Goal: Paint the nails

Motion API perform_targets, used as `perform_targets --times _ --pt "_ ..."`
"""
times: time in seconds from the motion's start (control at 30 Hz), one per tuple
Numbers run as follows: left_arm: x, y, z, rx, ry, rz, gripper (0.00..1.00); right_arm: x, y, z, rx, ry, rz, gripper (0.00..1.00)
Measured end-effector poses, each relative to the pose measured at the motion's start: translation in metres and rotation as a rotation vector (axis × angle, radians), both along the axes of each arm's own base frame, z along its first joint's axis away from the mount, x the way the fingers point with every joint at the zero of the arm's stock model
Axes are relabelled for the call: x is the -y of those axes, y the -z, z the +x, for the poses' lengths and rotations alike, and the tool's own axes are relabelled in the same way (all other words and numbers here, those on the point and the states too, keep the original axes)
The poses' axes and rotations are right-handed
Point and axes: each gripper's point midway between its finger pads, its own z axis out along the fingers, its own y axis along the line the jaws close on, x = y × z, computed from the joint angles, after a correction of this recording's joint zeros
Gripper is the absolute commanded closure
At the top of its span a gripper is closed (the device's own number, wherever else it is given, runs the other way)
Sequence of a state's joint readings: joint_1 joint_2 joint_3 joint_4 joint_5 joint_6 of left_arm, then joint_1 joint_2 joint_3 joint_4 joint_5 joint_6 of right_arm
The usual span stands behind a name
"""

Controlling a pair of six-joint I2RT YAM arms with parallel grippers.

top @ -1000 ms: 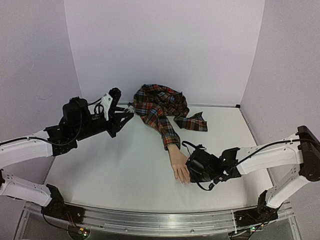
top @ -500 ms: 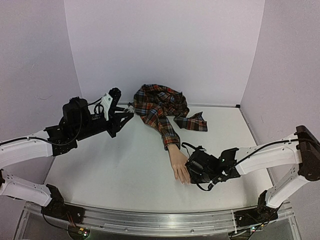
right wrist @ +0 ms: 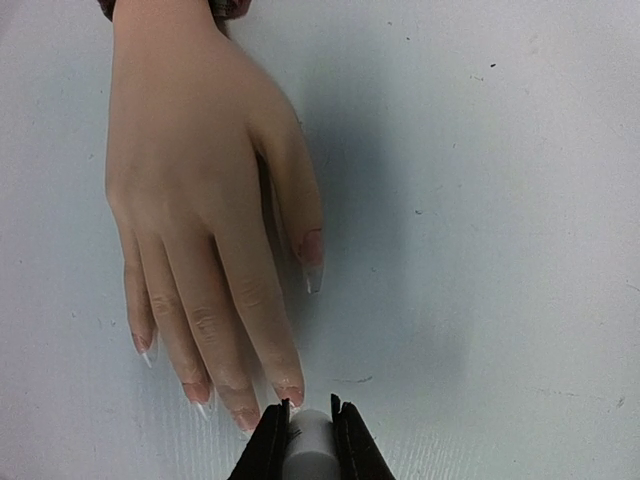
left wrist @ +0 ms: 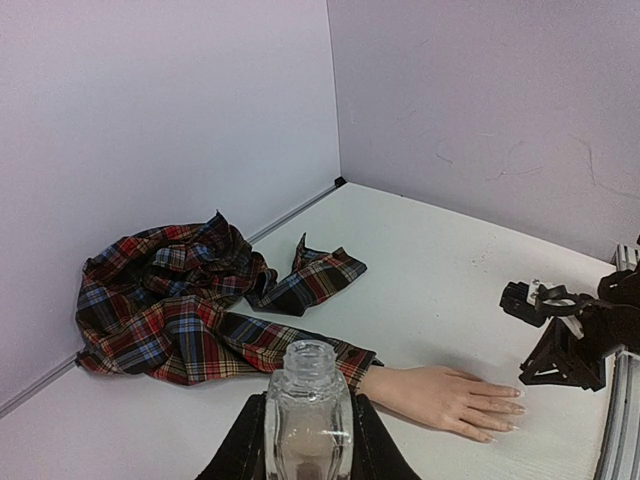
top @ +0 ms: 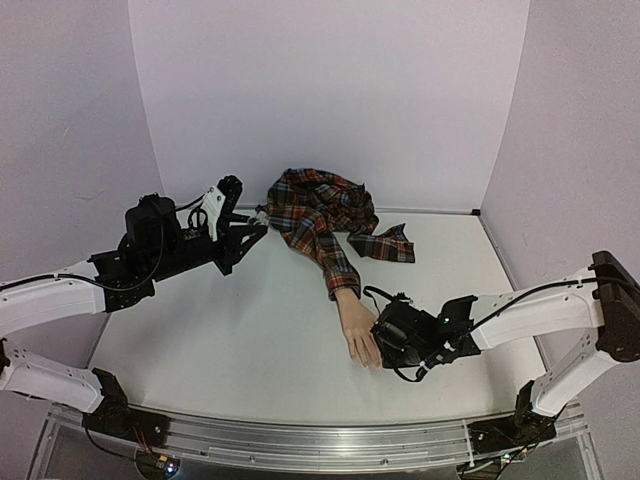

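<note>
The pale mannequin hand (top: pixel 357 335) lies palm down on the white table, coming out of a red-blue plaid sleeve (top: pixel 335 265). In the right wrist view the hand (right wrist: pixel 200 200) fills the upper left, with its index nail (right wrist: pixel 291 393) and thumb nail (right wrist: pixel 312 250) showing. My right gripper (right wrist: pixel 310 408) is shut on a white cylindrical brush handle (right wrist: pixel 312 445), whose tip sits right at the index nail. My left gripper (left wrist: pixel 308 412) is raised at the back left, shut on a small clear glass bottle (left wrist: pixel 308 410) that stands upright with its neck open.
The bunched plaid shirt (top: pixel 318 205) lies against the back wall. Walls close off the table at the left, back and right. The right arm (top: pixel 530 310) reaches in low from the right. An aluminium rail (top: pixel 310 440) runs along the near edge.
</note>
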State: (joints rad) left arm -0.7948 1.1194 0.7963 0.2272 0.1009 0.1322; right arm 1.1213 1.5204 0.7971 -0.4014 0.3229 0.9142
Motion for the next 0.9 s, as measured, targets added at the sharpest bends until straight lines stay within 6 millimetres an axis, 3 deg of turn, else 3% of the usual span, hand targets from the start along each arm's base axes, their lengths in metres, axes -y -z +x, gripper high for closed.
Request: perform_targets --times 0.23,0.5,0.9 --pt "0.000 0.000 0.000 0.000 0.000 0.000 1.00 0.003 -0.001 -0.002 -0.007 -0.001 -0.010 1.00" --pt "0.000 0.000 0.000 0.000 0.000 0.000 1.00 0.001 -0.026 -0.001 0.029 -0.012 0.054 1.00" --pt "0.000 0.000 0.000 0.000 0.001 0.000 1.00 -0.005 -0.018 0.003 0.022 -0.016 0.032 1.00"
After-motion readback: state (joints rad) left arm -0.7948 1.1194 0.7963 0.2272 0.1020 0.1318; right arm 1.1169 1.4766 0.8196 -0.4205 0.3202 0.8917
